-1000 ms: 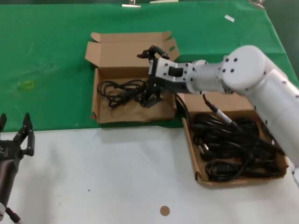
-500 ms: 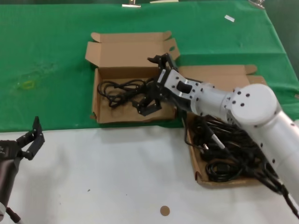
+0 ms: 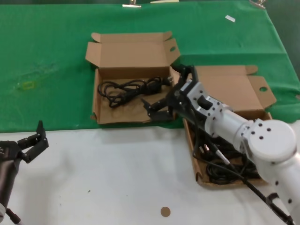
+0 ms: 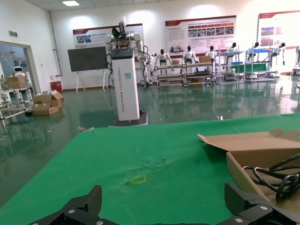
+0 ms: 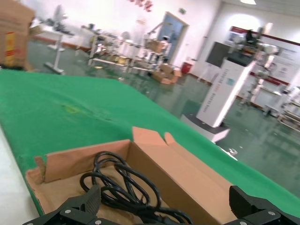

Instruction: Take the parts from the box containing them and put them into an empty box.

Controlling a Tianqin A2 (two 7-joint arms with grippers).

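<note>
cord [image 3: 129, 89] beside open right hand [image 3: 158, 108]

Overhead head view, low wrist views.

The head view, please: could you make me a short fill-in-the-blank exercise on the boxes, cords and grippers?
1. The right gripper hangs open over the front right corner of the ____ box.
2. One black cord lies in the box on the ____ cloth.
3. The left gripper waits over the ____ table.
4. The right box holds ____ cords.

Missing words: left; green; white; many
</note>
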